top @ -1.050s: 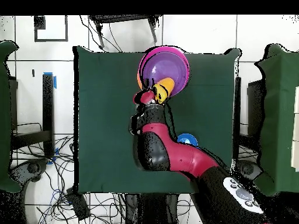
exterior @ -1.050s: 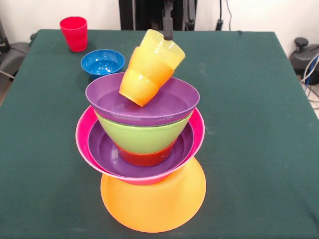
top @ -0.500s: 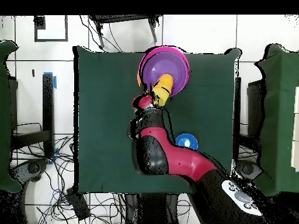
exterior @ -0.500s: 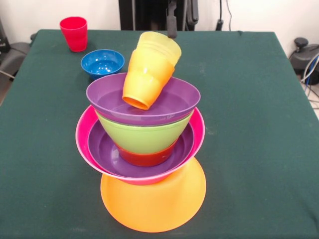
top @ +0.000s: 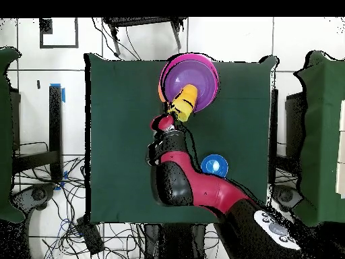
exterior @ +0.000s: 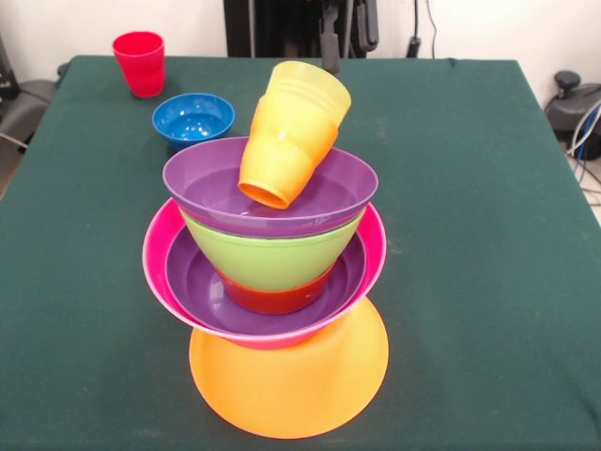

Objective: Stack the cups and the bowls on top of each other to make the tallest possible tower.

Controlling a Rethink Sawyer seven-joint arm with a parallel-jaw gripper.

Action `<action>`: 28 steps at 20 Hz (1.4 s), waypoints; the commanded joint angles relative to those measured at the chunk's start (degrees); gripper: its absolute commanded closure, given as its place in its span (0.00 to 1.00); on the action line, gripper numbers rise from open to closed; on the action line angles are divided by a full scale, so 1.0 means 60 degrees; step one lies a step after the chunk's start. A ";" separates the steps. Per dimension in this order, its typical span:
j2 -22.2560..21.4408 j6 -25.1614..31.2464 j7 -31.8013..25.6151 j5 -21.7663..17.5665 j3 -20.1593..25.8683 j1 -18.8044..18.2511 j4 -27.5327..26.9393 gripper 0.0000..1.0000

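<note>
The bench (exterior: 488,235) is a broad square under matte dark green cloth. Toward 6 o'clock in the front view rises the tower (exterior: 272,282), all glossy moulded plastic: a large orange bowl (exterior: 291,385) upturned as a smooth dome, a hot pink bowl (exterior: 160,272) on it, a wide purple bowl (exterior: 197,296) nested inside, then a small red-orange bowl (exterior: 272,299), a conical lime green bowl (exterior: 268,258) and a second shallow purple bowl (exterior: 207,183) on top. In that top bowl leans a translucent pale yellow cup (exterior: 305,94) nested in an orange cup (exterior: 277,169), both tapered, tilted toward 1 o'clock, base resting in the bowl. At 11 o'clock sit a small round blue bowl (exterior: 192,117) and, farther off, an upright red cup (exterior: 139,61). The dark end effector (exterior: 331,42) hangs just behind the cups; whether it is parted or closed I cannot tell.
</note>
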 commanded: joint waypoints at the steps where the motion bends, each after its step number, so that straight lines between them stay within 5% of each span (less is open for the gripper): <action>1: 0.0301 -0.0042 0.2339 -0.0217 -0.0077 -0.0070 0.0791 0.00; 13: 0.0379 -0.0008 0.2180 -0.0321 0.0007 -0.0277 0.0748 0.00; 21: 0.1258 0.0239 0.1664 -0.0613 0.0200 -0.0431 -0.0451 0.00; 28: 0.1073 0.0462 0.1661 -0.0465 0.0322 -0.0410 -0.0595 0.00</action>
